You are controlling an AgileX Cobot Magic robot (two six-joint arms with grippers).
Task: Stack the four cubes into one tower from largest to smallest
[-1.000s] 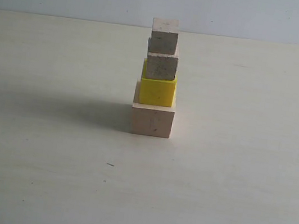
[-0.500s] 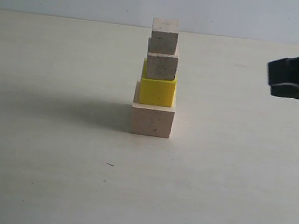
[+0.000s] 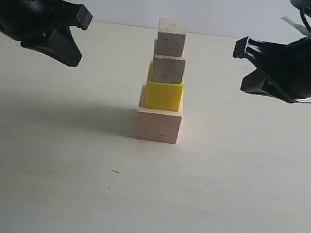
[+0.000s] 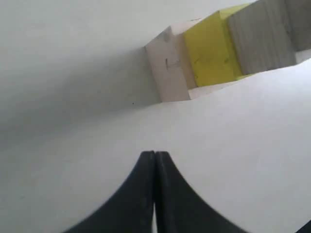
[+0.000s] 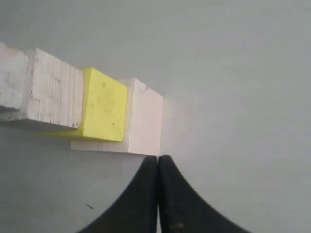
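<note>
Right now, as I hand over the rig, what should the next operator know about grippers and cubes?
Left gripper: shut, empty, left of the tower. Right gripper: shut, empty, right of it. Neither touches a cube.
Tower on the table: large wood cube at bottom, yellow cube, small wood cube, smallest wood cube on top.
Done: all four stacked, largest to smallest.
Left: no stacking; probably just keep both arms clear.

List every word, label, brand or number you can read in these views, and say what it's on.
None: no text can be read in any view.
The large wood cube, yellow cube, small wood cube and smallest wood cube show only grain and faint scuffs.
The left gripper and right gripper are plain black.
</note>
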